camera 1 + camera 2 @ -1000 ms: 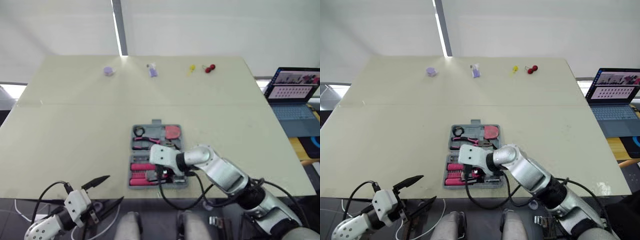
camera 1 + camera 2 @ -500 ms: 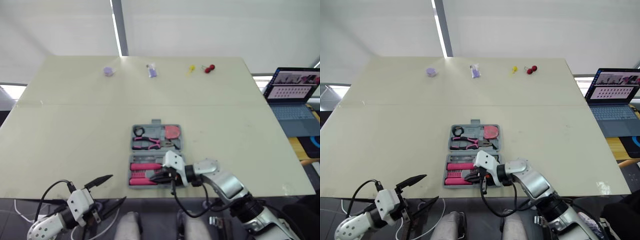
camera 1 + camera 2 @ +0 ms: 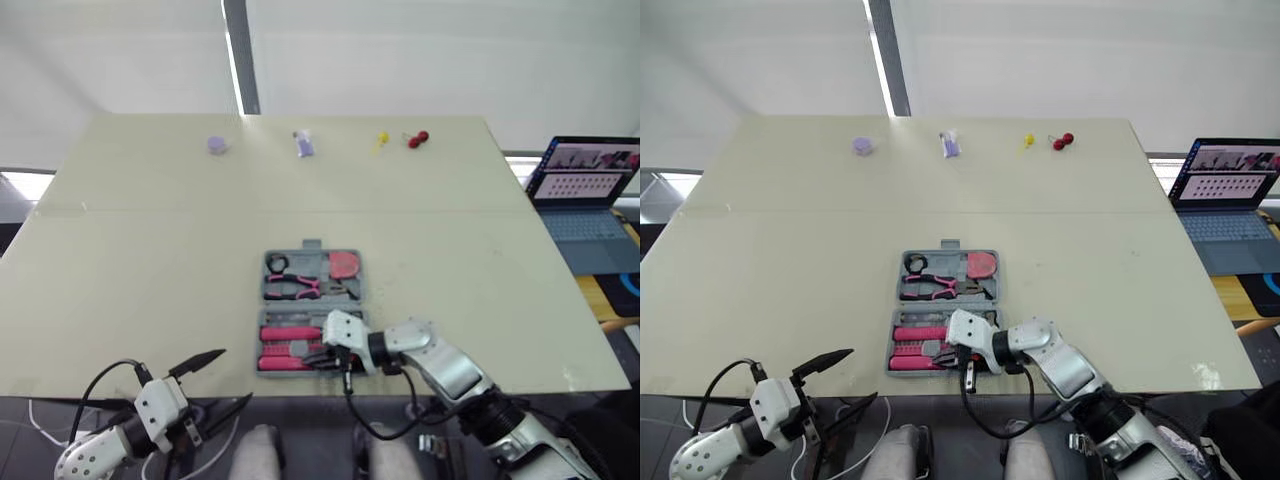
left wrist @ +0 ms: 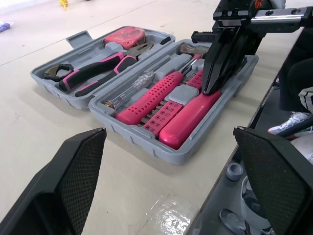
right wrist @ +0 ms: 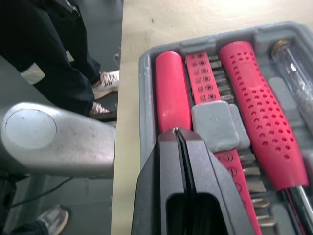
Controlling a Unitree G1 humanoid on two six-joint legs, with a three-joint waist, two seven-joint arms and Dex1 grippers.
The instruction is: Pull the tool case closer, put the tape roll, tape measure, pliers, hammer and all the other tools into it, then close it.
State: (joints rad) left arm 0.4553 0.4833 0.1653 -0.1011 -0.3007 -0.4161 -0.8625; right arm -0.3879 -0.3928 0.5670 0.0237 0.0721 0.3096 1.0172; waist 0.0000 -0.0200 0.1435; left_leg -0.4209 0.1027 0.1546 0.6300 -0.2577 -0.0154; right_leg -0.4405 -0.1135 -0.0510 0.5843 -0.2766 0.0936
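Tool case (image 4: 139,138) lies open on the counter (image 3: 150,250), centre, close to the near edge, both halves flat with the lid half on the far side. Tools are already in it.

Far half:
- pliers (image 4: 98,68), pink and black grips
- pink tape measure (image 4: 124,36) at the right end
- black tape roll (image 3: 278,263) at the left end

Near half:
- dimpled pink screwdriver (image 4: 146,95)
- clear-shaft tester screwdriver (image 4: 128,87) just beside it on the far side
- pink bit rack (image 4: 166,111)
- smooth pink handle (image 4: 188,120) nearest the counter edge

Right end effector (image 5: 176,132) is over the near half of the case. Its two black fingers are pressed together with no gap and grip nothing. The tips are right at the smooth pink handle. Cannot tell if they touch the tools.

Left end effector (image 3: 233,375) is held above counter height at the near edge, left of the case and well apart from it. Its fingers are spread wide and empty.

Along the far counter edge, left to right:
- purple item (image 3: 216,144)
- lilac item (image 3: 304,143)
- yellow item (image 3: 383,138)
- red cherry-like pair (image 3: 418,138)

An open laptop (image 3: 585,190) sits off the counter's right side.
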